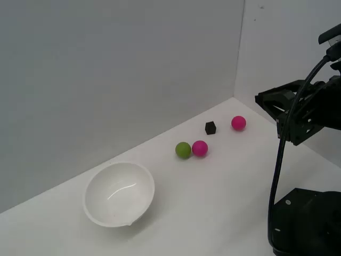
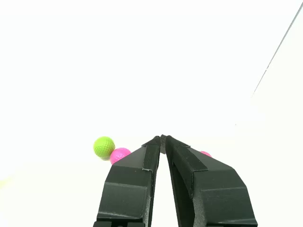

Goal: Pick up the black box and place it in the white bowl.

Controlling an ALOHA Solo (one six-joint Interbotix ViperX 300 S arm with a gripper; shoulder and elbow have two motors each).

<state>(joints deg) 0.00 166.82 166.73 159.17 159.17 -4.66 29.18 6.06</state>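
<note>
Gripper (image 2: 162, 138) tips pressed together with nothing between them, per the wrist view; I've got it parked up high at the exterior view's right, well clear of the table (image 1: 224, 208), so nothing's been touched yet. Sweeping the exterior view from its left: white bowl (image 1: 119, 193) sits near the front, tilted a bit so its open mouth faces up and toward the camera, empty, well apart from everything else (good, a wide target for the drop). Next, green ball (image 1: 183, 150) and a pink ball (image 1: 200, 148) touching each other, mid-table. Then the black box (image 1: 210, 128), resting on the table behind them toward the wall, near but not touching the pair. A second pink ball (image 1: 238, 122) lies just beside it, further right, closest to the arm. In the wrist view I see the green ball (image 2: 104, 147) and pink ball (image 2: 120, 154) by the fingers, but the box itself is hidden, probably behind the fingers. My read: task not started; I'd need to spread the fingers first, then come down between the balls without nudging them.
</note>
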